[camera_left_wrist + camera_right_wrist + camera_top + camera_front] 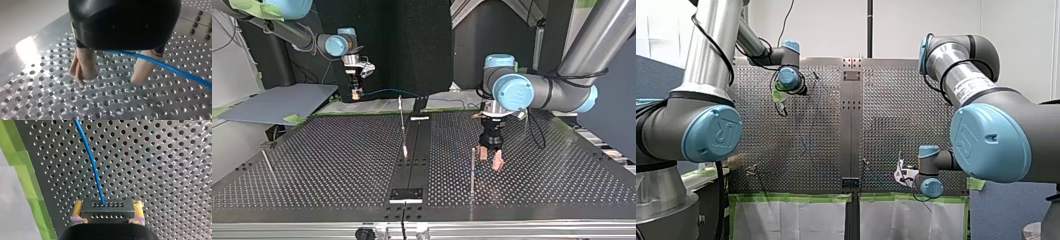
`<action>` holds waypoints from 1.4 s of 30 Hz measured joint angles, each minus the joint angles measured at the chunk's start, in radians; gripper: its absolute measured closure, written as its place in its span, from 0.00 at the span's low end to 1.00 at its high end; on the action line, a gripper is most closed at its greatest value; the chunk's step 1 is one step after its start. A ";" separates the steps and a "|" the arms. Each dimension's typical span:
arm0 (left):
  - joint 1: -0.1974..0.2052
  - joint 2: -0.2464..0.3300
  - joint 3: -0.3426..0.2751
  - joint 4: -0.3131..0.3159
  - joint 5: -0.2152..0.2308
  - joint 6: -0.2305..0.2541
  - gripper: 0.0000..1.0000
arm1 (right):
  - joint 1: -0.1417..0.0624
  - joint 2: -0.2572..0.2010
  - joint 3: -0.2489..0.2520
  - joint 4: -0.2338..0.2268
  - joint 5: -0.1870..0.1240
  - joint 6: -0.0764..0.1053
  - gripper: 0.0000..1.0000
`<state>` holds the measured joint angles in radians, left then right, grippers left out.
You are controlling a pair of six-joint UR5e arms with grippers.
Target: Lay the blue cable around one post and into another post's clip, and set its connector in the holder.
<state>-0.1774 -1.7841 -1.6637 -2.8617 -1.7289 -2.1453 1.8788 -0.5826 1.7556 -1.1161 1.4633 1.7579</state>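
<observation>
The thin blue cable (93,162) runs over the perforated table and ends in a dark grey connector block (106,210). My right gripper (108,205) is shut on that connector with its yellow pads (78,208), held above the table's edge at the top view's back left (357,93). My left gripper (108,81) stands open just over the plate, beige fingers (83,66) spread. The blue cable (160,65) passes under its body and across one finger without being gripped. In the top view my left gripper (490,160) hangs beside a thin upright post (472,167).
A second post (402,120) stands near the table's middle. A third post (267,163) leans at the top view's left. A dark holder block (406,194) sits on the centre rail. Green tape (22,175) borders the plate. A grey sheet (277,102) lies off the table.
</observation>
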 joint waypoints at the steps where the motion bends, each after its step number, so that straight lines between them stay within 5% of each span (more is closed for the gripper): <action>1: 0.001 0.000 0.000 0.002 0.002 -0.012 0.00 | 0.000 0.000 0.000 0.000 0.000 0.000 1.00; 42: 0.016 0.033 0.000 -0.033 -0.082 -0.414 0.00 | 0.010 0.004 0.000 0.003 0.000 -0.011 1.00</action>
<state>-0.1614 -1.7511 -1.6640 -2.8949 -1.8109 -2.5594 1.8887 -0.5783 1.7556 -1.1132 1.4636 1.7468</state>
